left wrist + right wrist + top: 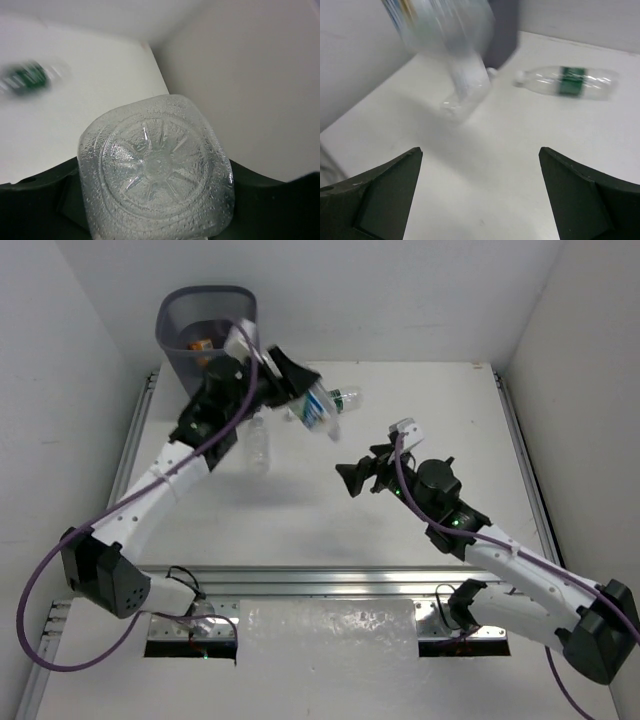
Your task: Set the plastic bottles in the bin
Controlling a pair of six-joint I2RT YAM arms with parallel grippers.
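A clear plastic bottle with a blue label [318, 412] hangs in the air right of the bin [176, 348], and my left gripper [290, 380] is shut on it. In the left wrist view its ribbed clear base [155, 167] fills the space between the dark jaws. A second clear bottle [258, 445] lies on the table under the left arm. A bottle with a dark green label [346, 398] [570, 82] lies further right. My right gripper [352, 478] [480, 155] stands open and empty over bare table, short of both lying bottles.
The dark grey bin stands at the table's far left corner with something orange [200, 342] inside. White walls close in the left, back and right sides. Metal rails [330, 578] run along the table's edges.
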